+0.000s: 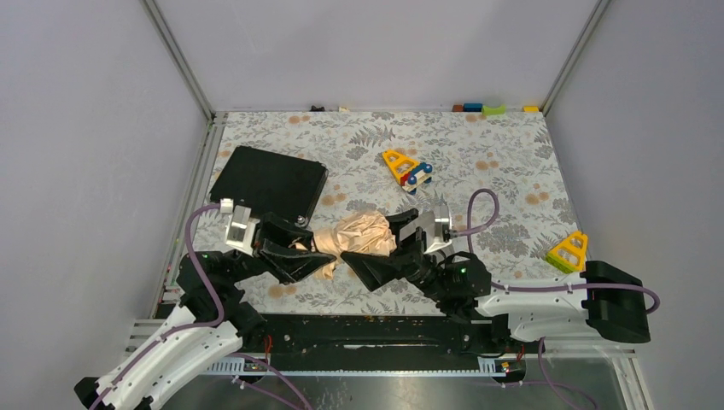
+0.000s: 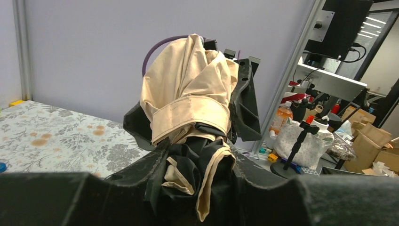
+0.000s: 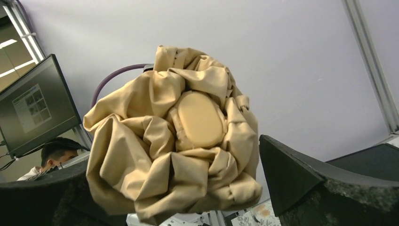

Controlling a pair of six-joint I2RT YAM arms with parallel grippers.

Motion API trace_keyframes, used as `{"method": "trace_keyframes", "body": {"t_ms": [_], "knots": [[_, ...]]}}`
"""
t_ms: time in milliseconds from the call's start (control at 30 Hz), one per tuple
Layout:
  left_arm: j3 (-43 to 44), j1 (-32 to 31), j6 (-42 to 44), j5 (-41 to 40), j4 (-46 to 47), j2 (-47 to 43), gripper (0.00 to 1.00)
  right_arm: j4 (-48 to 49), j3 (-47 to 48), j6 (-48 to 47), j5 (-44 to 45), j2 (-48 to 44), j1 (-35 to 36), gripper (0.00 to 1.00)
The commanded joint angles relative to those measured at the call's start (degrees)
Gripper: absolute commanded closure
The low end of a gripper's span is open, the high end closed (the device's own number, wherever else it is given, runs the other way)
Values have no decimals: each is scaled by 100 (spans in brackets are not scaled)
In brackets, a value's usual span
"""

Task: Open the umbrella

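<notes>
The left pincer was clamped on the umbrella, its 2 fingers closed about the bunched black and peach fabric at the near end of the bundle. In the left wrist view the umbrella ran straight out ahead of that pincer, folded, with a fabric band wrapped round it.

The right pincer faced the left one from the opposite end. Its jaws stood wide apart, 1 finger on each side of the canopy. In the right wrist view the umbrella filled the gap between the right fingers, with its oval end cap pointing straight at the camera. The finger on the right of that view stood just clear of the fabric. The other was partly hidden behind the fabric, so contact there could not be told.

The umbrella was clear of the table.

A flat black case lay just beyond the left pincer. A yellow wheeled toy lay beyond the right pincer, well apart from it. A yellow triangular piece lay far out to that pincer's right.
</notes>
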Motion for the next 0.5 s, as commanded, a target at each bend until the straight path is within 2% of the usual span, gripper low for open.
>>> {"method": "trace_keyframes", "body": {"t_ms": [0, 100, 133, 167, 200, 267, 300, 333, 400, 433, 467], "knots": [[9, 29, -225, 175, 916, 42, 100, 277, 416, 90, -307, 137, -125, 0], [80, 31, -175, 183, 671, 156, 100, 358, 529, 103, -433, 221, -124, 1], [101, 25, -174, 200, 598, 205, 100, 350, 559, 95, -454, 226, -129, 7], [129, 28, -183, 211, 544, 282, 100, 349, 570, 60, -474, 220, -121, 17], [147, 28, -189, 229, 471, 325, 100, 355, 576, 5, -494, 207, -128, 21], [212, 24, -181, 263, 324, 448, 100, 302, 533, -42, -443, 136, -141, 48], [234, 31, -169, 287, 254, 504, 94, 223, 488, -37, -363, 71, -165, 64], [279, 26, -141, 320, 158, 565, 78, 103, 430, 39, -231, -13, -217, 77], [453, 14, 72, 346, -243, 653, 31, -357, 337, 364, -115, -348, -459, 97], [593, 20, 293, 313, -624, 661, 15, -630, 303, 600, -126, -526, -633, 100], [756, 20, 559, 213, -1263, 653, 4, -1040, 307, 887, -189, -754, -818, 100]]}}
